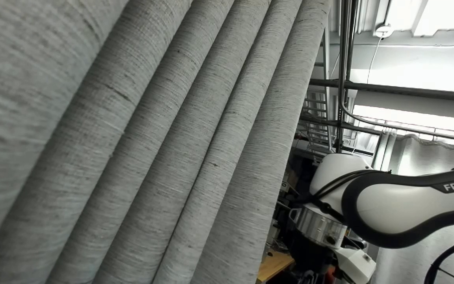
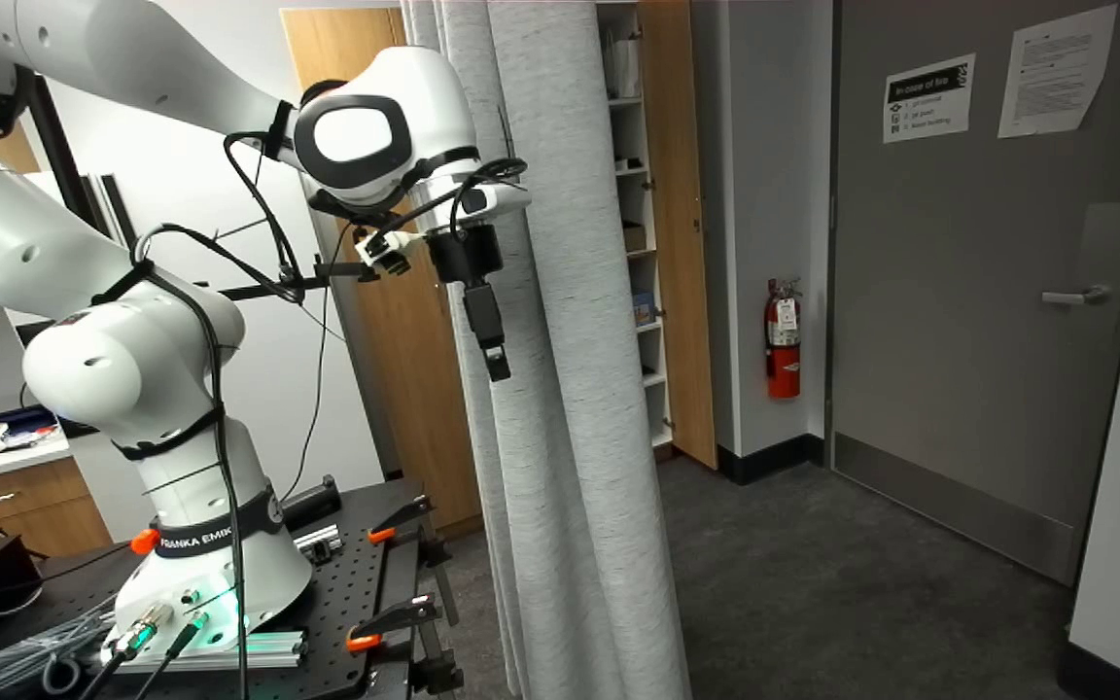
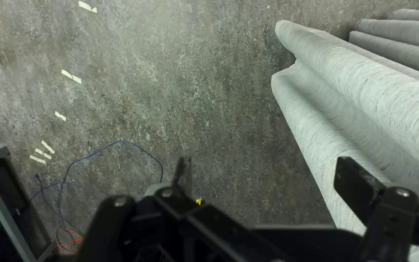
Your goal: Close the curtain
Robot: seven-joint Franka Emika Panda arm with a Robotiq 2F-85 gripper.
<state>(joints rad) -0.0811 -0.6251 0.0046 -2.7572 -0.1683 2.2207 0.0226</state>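
The curtain is a very large light-grey woven drape with deep lengthwise pleats. It fills the left and middle of an exterior view (image 1: 195,138) and hangs behind my gripper in an exterior view (image 2: 570,389). In the wrist view the curtain (image 3: 340,120) runs along the right side, its near edge passing behind the right finger. My gripper (image 3: 264,171) is open, with its fingers wide apart and floor and a strip of the curtain's edge showing between them. The gripper (image 2: 496,362) points downward in front of the curtain's pleats. Whether the right finger touches the fabric I cannot tell.
A table (image 2: 366,544) with clamps (image 2: 400,617) stands beside the robot base. Cables hang along the arm. Beyond the curtain are an open wooden cabinet door (image 2: 677,243), a fire extinguisher (image 2: 783,340) and a grey door (image 2: 968,321). A blue cable (image 3: 122,141) lies on the floor.
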